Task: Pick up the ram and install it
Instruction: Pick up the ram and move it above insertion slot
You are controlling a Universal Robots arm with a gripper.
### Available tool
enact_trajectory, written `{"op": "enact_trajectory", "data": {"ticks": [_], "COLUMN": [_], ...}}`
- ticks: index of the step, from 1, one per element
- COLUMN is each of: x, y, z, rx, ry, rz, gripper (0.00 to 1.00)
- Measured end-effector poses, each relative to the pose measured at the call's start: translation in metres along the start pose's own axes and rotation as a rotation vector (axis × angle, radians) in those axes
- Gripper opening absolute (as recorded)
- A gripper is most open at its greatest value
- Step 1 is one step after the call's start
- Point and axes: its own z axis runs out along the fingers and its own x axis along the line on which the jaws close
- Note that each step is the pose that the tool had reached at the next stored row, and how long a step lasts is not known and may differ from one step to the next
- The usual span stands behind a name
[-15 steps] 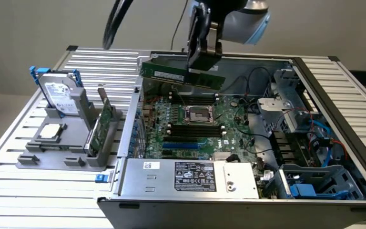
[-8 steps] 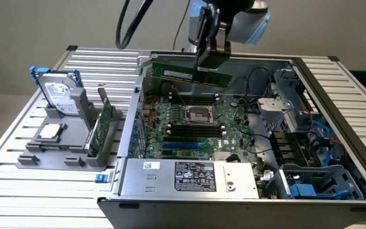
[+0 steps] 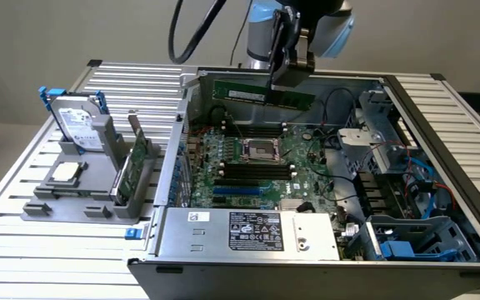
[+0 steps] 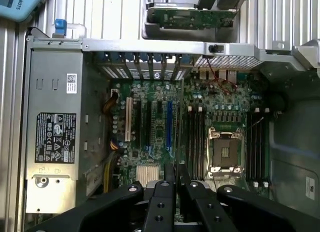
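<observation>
The ram, a long thin green stick, hangs slightly tilted in the air above the rear part of the open computer case. My gripper is shut on its middle from above. Below it lies the green motherboard with the CPU socket and black memory slots beside it. In the wrist view my black fingers sit close together over the motherboard, between the white heatsink and the socket, with memory slots close by.
A grey power supply fills the case's near end. Drive bays and blue cables crowd the exterior view's right. Outside the case on the slatted table, a grey stand holds an expansion card and a hard drive.
</observation>
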Motion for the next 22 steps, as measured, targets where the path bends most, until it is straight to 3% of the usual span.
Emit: {"op": "enact_trajectory", "data": {"ticks": [5, 10, 16, 22], "x": [-0.013, -0.027, -0.041, -0.056], "y": [-0.0048, -0.006, -0.007, -0.0083], "z": [0.0037, 0.0081, 0.0142, 0.0229], "rx": [0.0112, 0.0262, 0.0507, 0.0657], "ry": [0.0001, 0.0008, 0.0098, 0.0197], "rz": [0.0, -0.003, -0.009, -0.019], "gripper": [0.14, 0.14, 0.14, 0.14]}}
